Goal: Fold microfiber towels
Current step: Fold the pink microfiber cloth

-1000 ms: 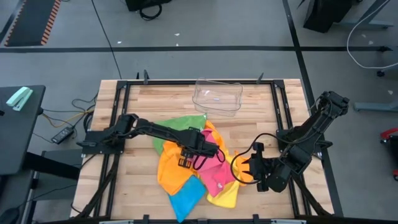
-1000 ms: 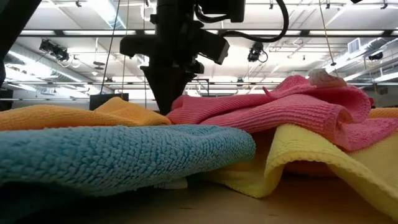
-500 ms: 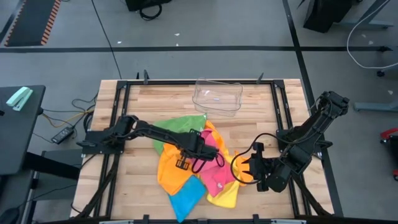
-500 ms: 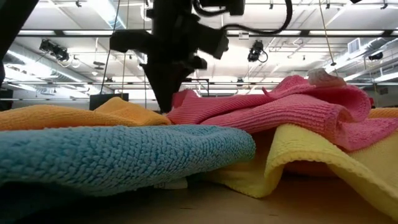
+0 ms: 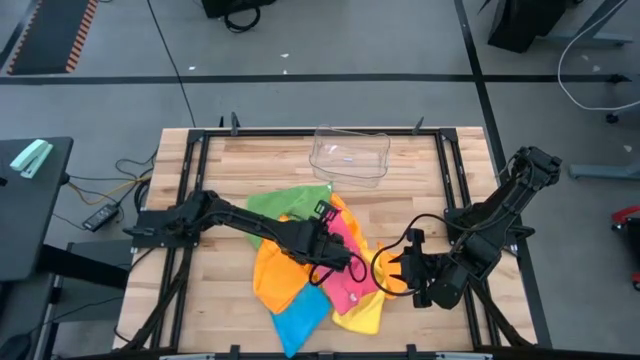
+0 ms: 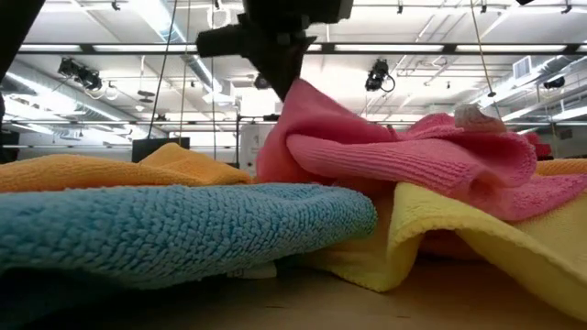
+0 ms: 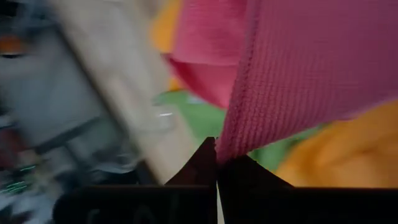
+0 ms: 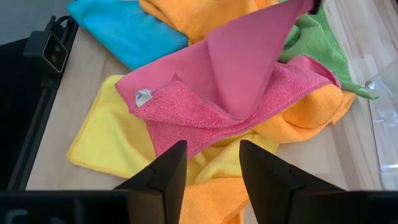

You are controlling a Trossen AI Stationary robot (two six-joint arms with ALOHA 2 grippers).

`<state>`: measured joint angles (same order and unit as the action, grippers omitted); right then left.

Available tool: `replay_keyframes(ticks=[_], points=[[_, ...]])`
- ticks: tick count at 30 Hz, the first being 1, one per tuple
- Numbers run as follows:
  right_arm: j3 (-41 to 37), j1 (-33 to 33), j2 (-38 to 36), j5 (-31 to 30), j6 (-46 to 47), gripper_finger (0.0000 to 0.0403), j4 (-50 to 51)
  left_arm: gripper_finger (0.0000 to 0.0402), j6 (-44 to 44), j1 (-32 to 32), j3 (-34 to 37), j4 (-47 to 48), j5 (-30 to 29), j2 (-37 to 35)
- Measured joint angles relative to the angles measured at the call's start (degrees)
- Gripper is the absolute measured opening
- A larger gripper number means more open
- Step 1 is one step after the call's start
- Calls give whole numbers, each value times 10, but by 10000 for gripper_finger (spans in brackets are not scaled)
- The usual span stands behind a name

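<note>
Corner of pink towel (image 6: 385,151) hidden inside left hand's (image 7: 217,163) pinch.

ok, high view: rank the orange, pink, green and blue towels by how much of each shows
1. orange towel
2. pink towel, partly under the left gripper
3. green towel and blue towel: look about alike, so no ranking. All overlap, so true sizes are unsure.

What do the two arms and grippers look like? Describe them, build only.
Both arms are dark, jointed and slim. The left gripper ends in two black pointed fingers; the right gripper has the same. A black cable loops beside the right gripper in the high view.
</note>
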<state>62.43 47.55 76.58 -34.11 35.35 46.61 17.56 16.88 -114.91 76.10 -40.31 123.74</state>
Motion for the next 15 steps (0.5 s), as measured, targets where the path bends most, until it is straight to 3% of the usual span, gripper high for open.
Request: replay_keyframes(ticks=[3,5,15], points=[[0,0,0,0,0,156,0,10,14,4,0,-14,-60,0],[0,0,0,0,0,156,0,11,18,2,0,-35,-68,0],[0,0,0,0,0,156,0,16,54,-32,0,-126,3,24]])
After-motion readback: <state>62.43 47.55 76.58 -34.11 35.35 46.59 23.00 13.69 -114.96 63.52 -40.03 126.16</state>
